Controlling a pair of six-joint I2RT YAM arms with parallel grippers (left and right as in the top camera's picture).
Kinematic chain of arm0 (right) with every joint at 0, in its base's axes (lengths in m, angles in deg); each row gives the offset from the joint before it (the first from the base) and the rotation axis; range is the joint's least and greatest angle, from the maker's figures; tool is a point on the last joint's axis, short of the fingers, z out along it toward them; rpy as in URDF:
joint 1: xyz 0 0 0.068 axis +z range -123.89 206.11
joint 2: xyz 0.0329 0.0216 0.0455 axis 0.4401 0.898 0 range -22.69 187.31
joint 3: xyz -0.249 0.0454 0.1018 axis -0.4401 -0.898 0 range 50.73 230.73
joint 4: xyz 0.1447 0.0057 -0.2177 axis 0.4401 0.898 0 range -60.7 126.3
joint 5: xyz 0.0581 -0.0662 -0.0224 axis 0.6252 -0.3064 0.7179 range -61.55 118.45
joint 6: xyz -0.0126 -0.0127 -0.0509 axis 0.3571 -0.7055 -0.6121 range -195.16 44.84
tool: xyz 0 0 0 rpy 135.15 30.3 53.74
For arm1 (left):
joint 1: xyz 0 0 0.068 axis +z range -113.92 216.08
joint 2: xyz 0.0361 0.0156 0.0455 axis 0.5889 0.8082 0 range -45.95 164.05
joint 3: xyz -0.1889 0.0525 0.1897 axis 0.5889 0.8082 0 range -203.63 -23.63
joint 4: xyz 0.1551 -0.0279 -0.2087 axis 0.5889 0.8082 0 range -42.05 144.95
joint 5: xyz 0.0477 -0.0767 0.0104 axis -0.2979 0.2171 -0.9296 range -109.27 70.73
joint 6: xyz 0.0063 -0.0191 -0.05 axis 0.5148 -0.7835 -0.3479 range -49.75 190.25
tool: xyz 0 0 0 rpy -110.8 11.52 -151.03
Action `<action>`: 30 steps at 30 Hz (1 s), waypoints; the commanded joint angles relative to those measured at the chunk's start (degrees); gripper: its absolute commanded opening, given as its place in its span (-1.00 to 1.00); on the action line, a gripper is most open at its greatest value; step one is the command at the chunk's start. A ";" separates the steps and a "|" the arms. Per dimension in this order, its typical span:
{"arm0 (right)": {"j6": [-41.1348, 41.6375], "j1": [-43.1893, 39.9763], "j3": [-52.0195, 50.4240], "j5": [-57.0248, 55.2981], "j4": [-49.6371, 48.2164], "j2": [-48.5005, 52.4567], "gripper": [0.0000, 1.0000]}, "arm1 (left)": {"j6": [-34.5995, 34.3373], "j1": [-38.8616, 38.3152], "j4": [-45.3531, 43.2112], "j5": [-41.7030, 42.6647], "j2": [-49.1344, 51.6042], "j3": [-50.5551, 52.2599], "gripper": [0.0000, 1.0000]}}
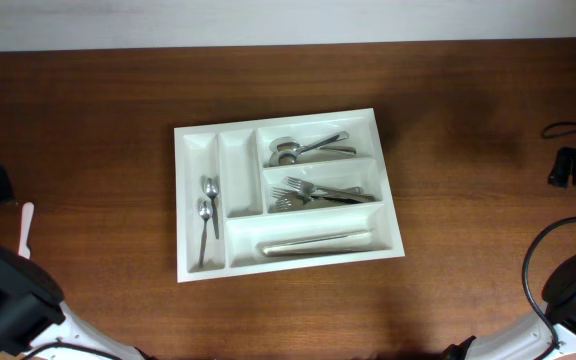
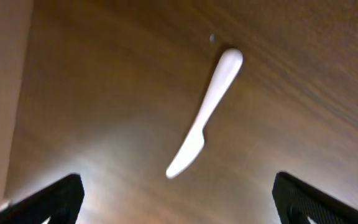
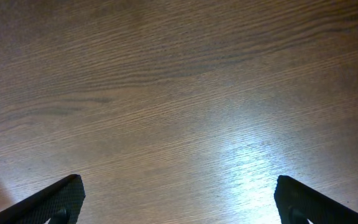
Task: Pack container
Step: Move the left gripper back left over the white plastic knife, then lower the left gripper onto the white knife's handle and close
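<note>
Left gripper [image 2: 176, 190] was wide open and empty over the table [image 2: 104, 93]. The white plastic knife [image 2: 205, 112] lay just ahead of it, lined up between the jaws, long axis running away from the claw and leaning right, blade end nearest. The container [image 1: 180, 200] sat mid-table, well off to that arm's right, with metal cutlery [image 1: 313, 190] in it. I'd say left was the nearer arm, since the right gripper [image 3: 178, 190] was open too, over bare wood.

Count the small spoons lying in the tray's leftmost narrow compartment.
2. Both lie lengthwise in the leftmost narrow compartment of the white cutlery tray: the far spoon toward the middle, the near spoon beside it, shifted toward the near end. Nothing there looks hidden.
</note>
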 commanded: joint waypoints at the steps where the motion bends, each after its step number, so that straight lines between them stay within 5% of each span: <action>1: 0.04 -0.07 -0.20 0.31 -0.15 -0.13 0.97 | 5.57 0.04 -3.15 1.44 4.09 3.08 0.99; 30: 0.04 -0.09 -0.20 0.31 -0.15 -0.13 0.97 | 18.58 5.77 -5.25 7.54 17.81 3.43 0.99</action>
